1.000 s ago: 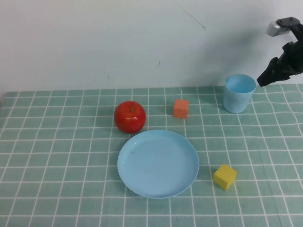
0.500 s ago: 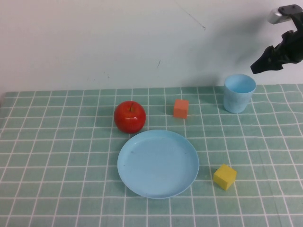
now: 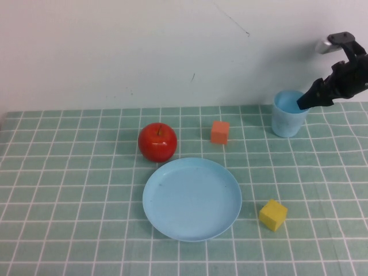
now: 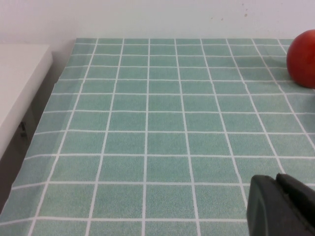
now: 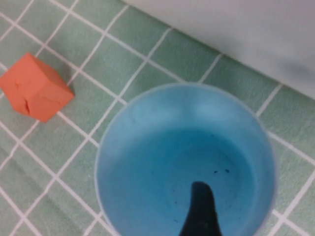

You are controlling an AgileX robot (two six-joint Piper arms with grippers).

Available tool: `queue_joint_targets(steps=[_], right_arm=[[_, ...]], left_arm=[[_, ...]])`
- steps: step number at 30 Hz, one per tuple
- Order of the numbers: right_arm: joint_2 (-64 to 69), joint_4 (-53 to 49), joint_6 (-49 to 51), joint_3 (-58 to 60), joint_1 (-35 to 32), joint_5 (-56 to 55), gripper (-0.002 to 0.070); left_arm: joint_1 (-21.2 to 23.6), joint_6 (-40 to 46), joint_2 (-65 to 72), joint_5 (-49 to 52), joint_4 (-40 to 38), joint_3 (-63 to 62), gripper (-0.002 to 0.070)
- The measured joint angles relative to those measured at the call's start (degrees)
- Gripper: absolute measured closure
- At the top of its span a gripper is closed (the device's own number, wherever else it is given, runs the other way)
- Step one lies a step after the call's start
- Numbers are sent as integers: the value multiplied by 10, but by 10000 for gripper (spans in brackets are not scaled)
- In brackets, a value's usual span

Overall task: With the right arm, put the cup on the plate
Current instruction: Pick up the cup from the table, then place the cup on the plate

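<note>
Your right gripper (image 3: 305, 102), spread with one finger inside the light, slippery cup (image 3: 289, 114), should pinch its 3 o'clock rim gently; left gripper (image 4: 283, 206), parked, looks closed.

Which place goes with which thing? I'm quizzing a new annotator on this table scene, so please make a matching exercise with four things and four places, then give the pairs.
Things:
1. apple
2. cup
3. yellow cube
4. left gripper

Places:
A. right of the plate, near the table's front
B. low over bare cloth, seen only in the left wrist view
C. just behind the plate's left rim
D. far right, with a finger of the right gripper dipping inside it

Pairs: 1-C, 2-D, 3-A, 4-B
</note>
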Motion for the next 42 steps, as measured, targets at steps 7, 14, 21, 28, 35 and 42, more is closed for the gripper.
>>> queue_joint_targets(steps=[7, 14, 21, 28, 35, 42], right_arm=[[23, 5, -13, 6, 0, 1, 311], [23, 7, -15, 6, 0, 22, 633], [-14, 0, -15, 8, 0, 36, 651], [-132, -3, 14, 8, 3, 48, 651], [-201, -84, 66, 8, 76, 85, 652], [-209, -182, 98, 8, 244, 108, 652]], left_arm=[[0, 0, 0, 0, 0, 0, 678], [0, 0, 0, 0, 0, 0, 678], [0, 0, 0, 0, 0, 0, 678], [0, 0, 0, 0, 0, 0, 678], [0, 0, 0, 0, 0, 0, 678], [0, 0, 0, 0, 0, 0, 678]])
